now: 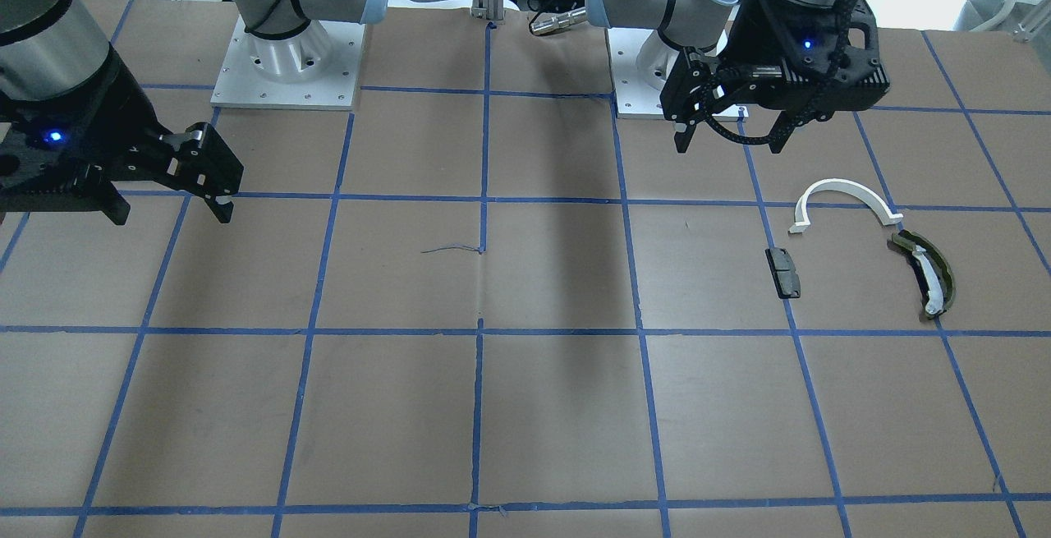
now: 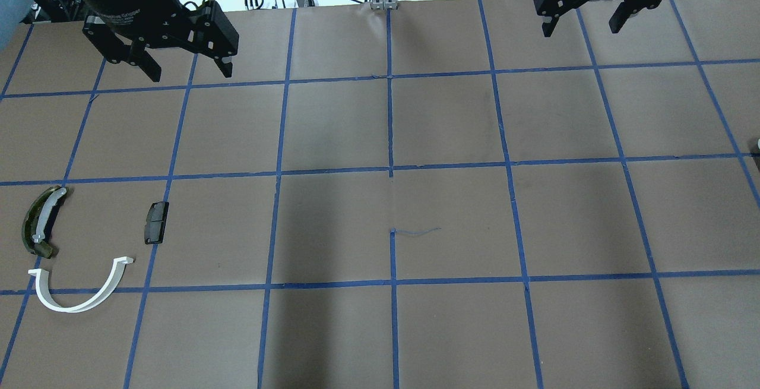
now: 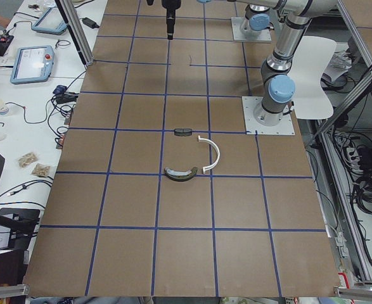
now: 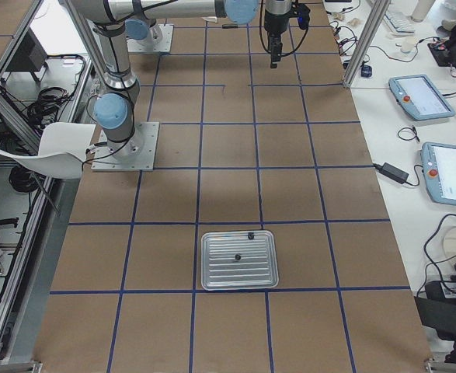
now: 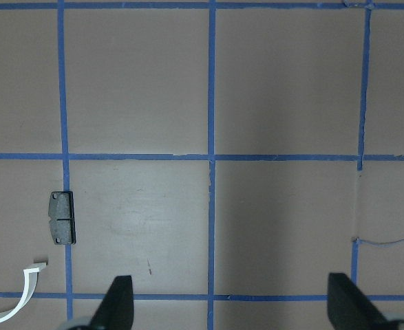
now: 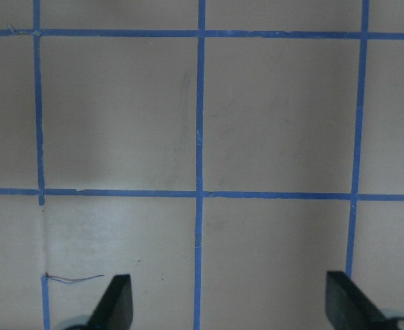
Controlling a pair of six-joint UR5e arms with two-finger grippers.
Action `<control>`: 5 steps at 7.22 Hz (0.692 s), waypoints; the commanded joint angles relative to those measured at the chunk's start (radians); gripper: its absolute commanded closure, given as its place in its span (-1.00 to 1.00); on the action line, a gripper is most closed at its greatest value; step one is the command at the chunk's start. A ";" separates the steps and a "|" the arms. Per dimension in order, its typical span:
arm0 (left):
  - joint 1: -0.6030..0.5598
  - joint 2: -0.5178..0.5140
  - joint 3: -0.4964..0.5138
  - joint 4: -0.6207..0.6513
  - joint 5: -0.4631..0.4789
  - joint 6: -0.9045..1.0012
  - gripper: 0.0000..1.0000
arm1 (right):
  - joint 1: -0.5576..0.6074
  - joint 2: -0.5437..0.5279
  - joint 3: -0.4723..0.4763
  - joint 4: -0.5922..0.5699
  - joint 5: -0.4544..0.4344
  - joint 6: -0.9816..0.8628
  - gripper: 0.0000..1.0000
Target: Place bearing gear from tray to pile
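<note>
Bearing gear looks to be one of two small dark bits (image 4: 237, 257) on the metal tray (image 4: 255, 276) in the right side view, too small to tell which, so I think the right gripper (image 2: 580, 28) should drop straight over it and pinch softly. From the front, the pile (image 1: 936, 271) of a white half ring (image 1: 846, 186), a green curved piece (image 1: 946, 275) and a black block (image 1: 784, 273) lies near the left gripper (image 1: 731, 142). Both wrist views show fingers (image 5: 121, 306) wide apart over bare table (image 5: 277, 227), holding nothing.
</note>
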 commanded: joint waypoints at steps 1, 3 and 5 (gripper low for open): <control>-0.001 -0.001 0.000 -0.001 0.000 0.000 -1.00 | 0.000 0.000 0.000 -0.001 0.002 0.000 -1.00; -0.001 0.001 0.000 0.001 0.000 0.000 -1.00 | 0.000 0.000 0.000 0.001 0.002 0.000 -1.00; 0.001 0.001 0.000 0.001 0.000 0.000 -1.00 | -0.005 0.001 0.000 0.001 0.000 -0.006 -1.00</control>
